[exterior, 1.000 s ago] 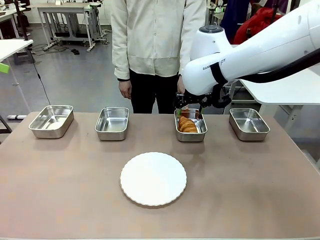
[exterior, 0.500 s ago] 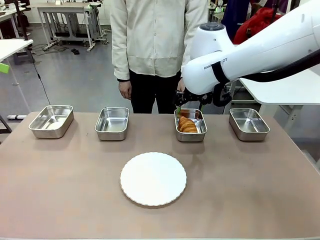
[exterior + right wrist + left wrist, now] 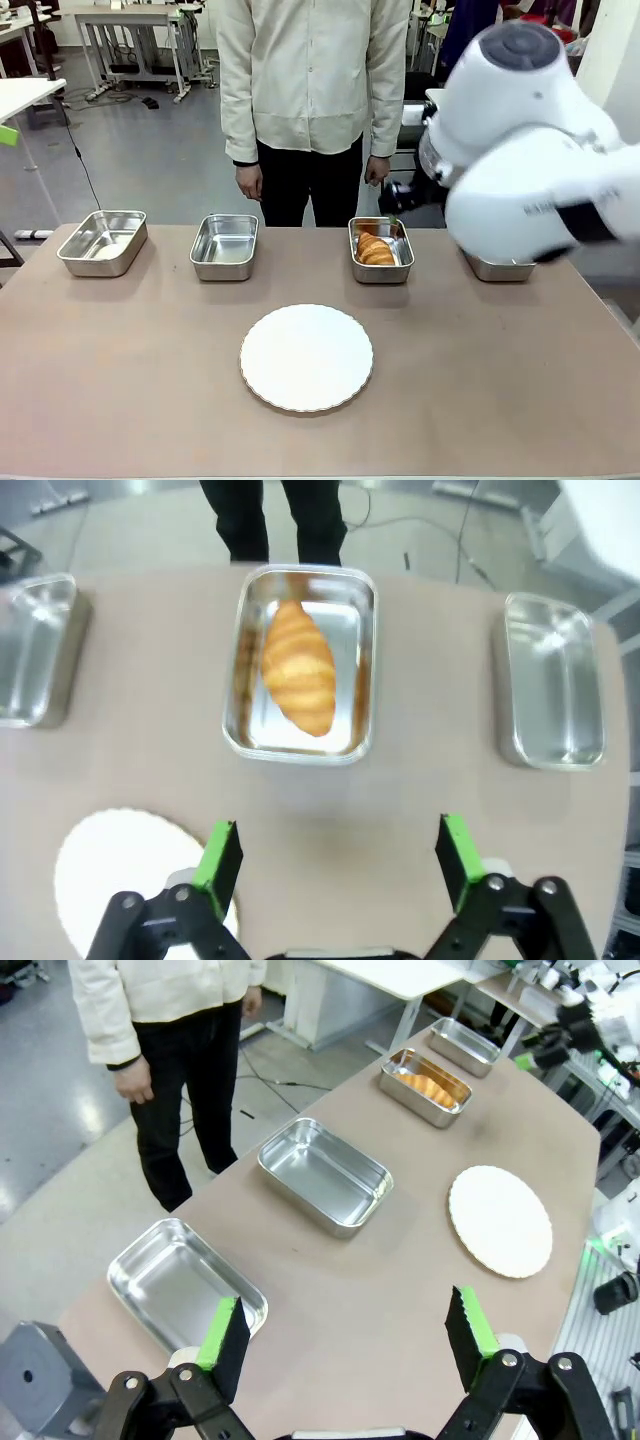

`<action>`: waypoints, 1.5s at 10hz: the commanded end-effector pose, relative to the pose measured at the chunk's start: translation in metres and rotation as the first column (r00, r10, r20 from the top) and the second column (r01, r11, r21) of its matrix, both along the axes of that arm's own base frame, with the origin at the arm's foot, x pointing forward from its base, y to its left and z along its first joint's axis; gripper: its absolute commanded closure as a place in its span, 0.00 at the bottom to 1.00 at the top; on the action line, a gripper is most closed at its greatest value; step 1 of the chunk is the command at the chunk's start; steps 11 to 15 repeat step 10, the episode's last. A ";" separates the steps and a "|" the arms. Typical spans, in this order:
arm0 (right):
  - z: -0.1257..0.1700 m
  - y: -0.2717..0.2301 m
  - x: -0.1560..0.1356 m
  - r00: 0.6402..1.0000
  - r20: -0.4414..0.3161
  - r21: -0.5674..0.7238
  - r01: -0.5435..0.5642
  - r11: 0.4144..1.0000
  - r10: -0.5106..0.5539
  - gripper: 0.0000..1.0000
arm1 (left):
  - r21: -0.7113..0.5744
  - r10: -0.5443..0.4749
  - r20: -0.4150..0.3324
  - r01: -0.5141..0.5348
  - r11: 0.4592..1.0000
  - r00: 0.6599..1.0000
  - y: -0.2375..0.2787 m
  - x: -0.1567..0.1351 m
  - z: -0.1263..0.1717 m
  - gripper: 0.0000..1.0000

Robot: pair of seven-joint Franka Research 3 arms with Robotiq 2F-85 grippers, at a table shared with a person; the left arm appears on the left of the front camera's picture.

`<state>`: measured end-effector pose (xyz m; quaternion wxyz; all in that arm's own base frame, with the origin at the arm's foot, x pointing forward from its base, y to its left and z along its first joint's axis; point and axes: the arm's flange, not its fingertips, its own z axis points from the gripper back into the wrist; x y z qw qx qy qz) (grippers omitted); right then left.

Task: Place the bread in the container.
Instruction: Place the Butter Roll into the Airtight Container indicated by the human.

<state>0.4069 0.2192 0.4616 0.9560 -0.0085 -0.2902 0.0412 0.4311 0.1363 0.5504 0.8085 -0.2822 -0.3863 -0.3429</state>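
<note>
The bread, a golden-brown croissant, lies inside the container, the third steel pan from the left. From above, the bread lies lengthwise in the container. My right gripper is open and empty, raised above the table on the near side of that pan. My right arm fills the right side of the front view. My left gripper is open and empty, high over the table's left end, and from there the bread shows far off.
A round white plate sits at the table's middle. Two empty pans stand to the left, and another pan is partly hidden behind my right arm. A person stands at the far edge, hands down.
My right arm has lifted away from over the container and swung back toward the camera and to the right. The bread stays in the pan.
</note>
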 end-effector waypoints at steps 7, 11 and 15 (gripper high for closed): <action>-0.022 -0.004 -0.054 1.000 0.003 0.042 -0.019 0.999 0.019 0.00 | -0.006 -0.005 0.007 0.005 1.000 1.000 -0.001 -0.002 0.001 0.00; -0.022 -0.004 -0.054 1.000 0.003 0.042 -0.019 0.999 0.019 0.00 | -0.006 -0.005 0.007 0.005 1.000 1.000 -0.001 -0.002 0.001 0.00; -0.022 -0.004 -0.054 1.000 0.003 0.042 -0.019 0.999 0.019 0.00 | -0.006 -0.005 0.007 0.005 1.000 1.000 -0.001 -0.002 0.001 0.00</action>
